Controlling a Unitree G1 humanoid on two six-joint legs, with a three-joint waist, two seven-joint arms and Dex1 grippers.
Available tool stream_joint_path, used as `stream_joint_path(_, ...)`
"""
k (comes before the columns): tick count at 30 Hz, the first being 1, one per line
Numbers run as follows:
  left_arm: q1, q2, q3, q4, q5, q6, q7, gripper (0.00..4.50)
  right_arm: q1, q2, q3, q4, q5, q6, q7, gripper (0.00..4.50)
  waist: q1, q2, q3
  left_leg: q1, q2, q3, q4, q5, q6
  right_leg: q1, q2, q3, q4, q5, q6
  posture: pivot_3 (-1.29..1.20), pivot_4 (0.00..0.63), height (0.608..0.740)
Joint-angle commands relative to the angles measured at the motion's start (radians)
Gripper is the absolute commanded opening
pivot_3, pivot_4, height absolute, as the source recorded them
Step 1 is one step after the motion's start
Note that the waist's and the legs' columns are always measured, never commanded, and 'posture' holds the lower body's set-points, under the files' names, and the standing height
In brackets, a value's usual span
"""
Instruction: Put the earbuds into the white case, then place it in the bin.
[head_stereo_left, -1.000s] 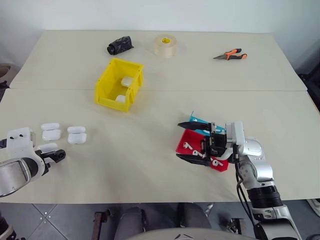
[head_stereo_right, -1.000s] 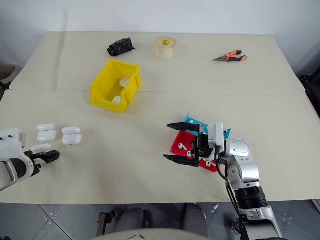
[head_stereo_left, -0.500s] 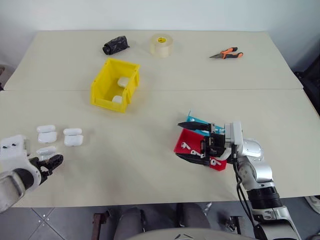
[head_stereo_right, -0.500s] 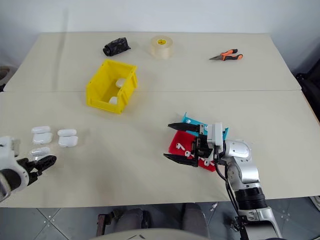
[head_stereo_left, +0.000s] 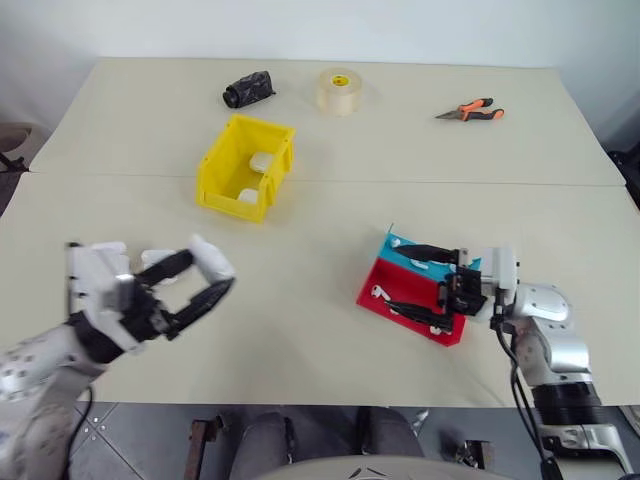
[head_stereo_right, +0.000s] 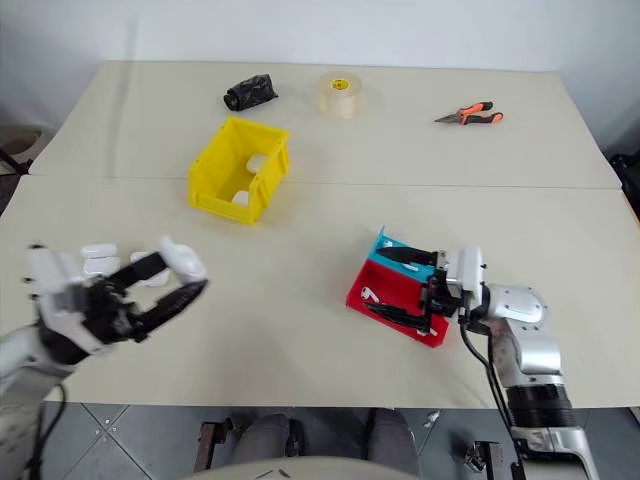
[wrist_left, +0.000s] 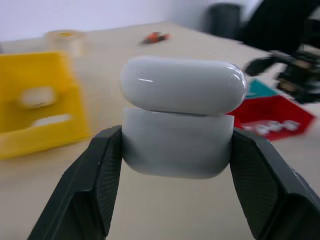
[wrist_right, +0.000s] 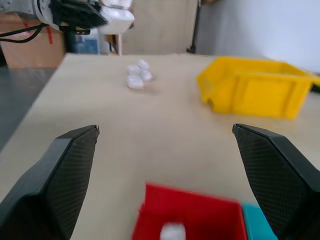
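Note:
My left gripper (head_stereo_left: 205, 277) is shut on a white case (head_stereo_left: 212, 259) and holds it above the table's left part, pointing toward the middle. In the left wrist view the case (wrist_left: 182, 115) sits lid open between the two black fingers (wrist_left: 100, 175). My right gripper (head_stereo_left: 392, 277) stands open, pointing left, its fingers above a red and teal tray (head_stereo_left: 455, 333). Small white earbuds (head_stereo_left: 378, 292) lie in the red part. The yellow bin (head_stereo_left: 215, 170) stands at the back left with two white cases (head_stereo_left: 262, 160) inside.
More white cases (head_stereo_right: 98, 262) lie on the table behind my left gripper. Along the far edge are a black bundle (head_stereo_left: 248, 90), a roll of tape (head_stereo_left: 340, 90) and orange-handled pliers (head_stereo_left: 470, 110).
My left gripper closed on a white case at the table's left edge, lifted it and swung it right toward the middle while turning. The right gripper shifted slightly right, still open.

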Motion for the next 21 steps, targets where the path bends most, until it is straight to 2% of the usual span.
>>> stream_joint_path(1, -0.065, -0.045, -0.166, 0.042, 0.106, -0.168, -0.096, 2.82, 0.06, -0.066, -0.082, -0.066, 0.003, -0.021, -0.01, 4.5, 0.001, 0.0, 0.0, 0.0, 0.0, 0.0, 0.0, 0.0, 0.0, 0.0, 0.0, 0.0, 0.0, 0.0, 0.0, 0.0, 0.15, 0.74)
stream_joint_path(3, -0.119, -0.099, -0.262, 0.111, 0.213, -0.302, -0.11, 2.82, 0.113, -0.108, -0.129, -0.094, 0.001, -0.024, -0.022, 4.5, 0.001, 0.0, 0.0, 0.0, 0.0, 0.0, 0.0, 0.0, 0.0, 0.0, 0.0, 0.0, 0.001, 0.0, 0.0, 0.0, 0.15, 0.74)
stream_joint_path(6, -0.188, -0.188, -0.365, 0.211, 0.279, -0.45, -0.15, 2.82, 0.19, -0.153, -0.21, -0.137, 0.002, -0.015, -0.068, 4.5, 0.006, 0.0, 0.0, 0.001, 0.001, 0.0, 0.001, 0.0, 0.0, 0.0, 0.0, -0.001, 0.001, 0.0, 0.001, 0.0, 0.15, 0.74)
stream_joint_path(11, -0.31, -0.325, -0.474, 0.367, 0.223, -0.557, -0.257, 2.82, 0.409, -0.266, -0.408, -0.226, -0.016, 0.064, -0.108, 4.5, 0.025, 0.0, 0.0, 0.0, 0.001, 0.0, 0.002, 0.0, 0.001, 0.0, -0.001, 0.0, 0.001, 0.001, 0.001, 0.0, 0.15, 0.74)
stream_joint_path(17, -0.368, -0.327, -0.5, 0.449, 0.083, -0.487, -0.429, 2.82, 0.677, -0.37, -0.563, -0.471, -0.053, 0.368, -0.213, 4.5, 0.022, -0.001, 0.0, 0.001, 0.001, -0.001, 0.002, -0.001, 0.002, 0.001, 0.0, -0.001, 0.001, 0.001, 0.001, 0.0, 0.15, 0.74)
stream_joint_path(21, -0.396, -0.316, -0.481, 0.496, 0.064, -0.45, -0.453, 2.82, 0.755, -0.434, -0.579, -0.666, -0.021, 0.609, -0.268, 4.5, 0.022, 0.0, -0.001, 0.001, 0.001, -0.001, 0.001, -0.001, 0.002, 0.001, 0.0, 0.0, 0.001, 0.001, 0.001, 0.0, 0.15, 0.74)
